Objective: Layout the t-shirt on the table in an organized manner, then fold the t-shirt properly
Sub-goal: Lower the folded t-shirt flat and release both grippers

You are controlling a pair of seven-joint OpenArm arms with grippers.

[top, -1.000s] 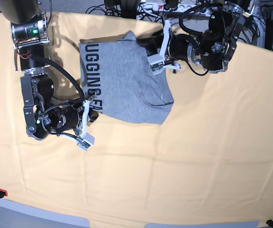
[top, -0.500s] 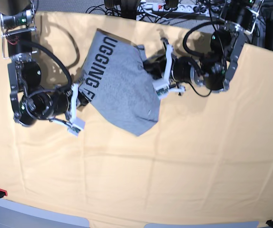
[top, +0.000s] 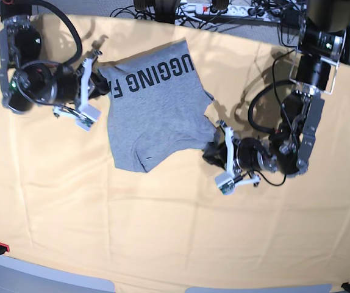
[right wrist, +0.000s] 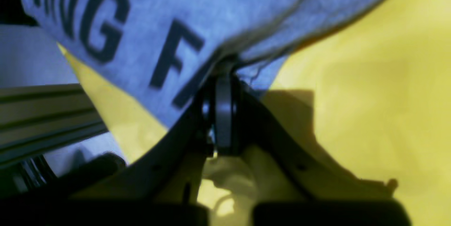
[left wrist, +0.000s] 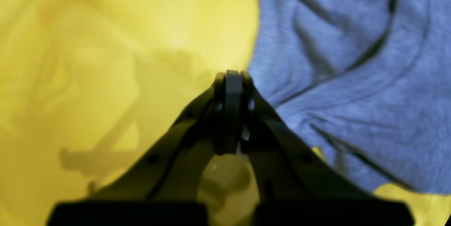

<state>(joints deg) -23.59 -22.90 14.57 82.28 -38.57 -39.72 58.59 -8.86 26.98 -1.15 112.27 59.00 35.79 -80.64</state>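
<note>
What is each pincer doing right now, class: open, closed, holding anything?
Left pincer: closed, at the edge of the t-shirt; whether it pinches fabric cannot be told.
Right pincer: closed on the t-shirt's edge by the lettering.

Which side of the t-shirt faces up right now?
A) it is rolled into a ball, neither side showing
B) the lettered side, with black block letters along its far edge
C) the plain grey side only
B: the t-shirt shows black block letters along its far edge in the base view.
</note>
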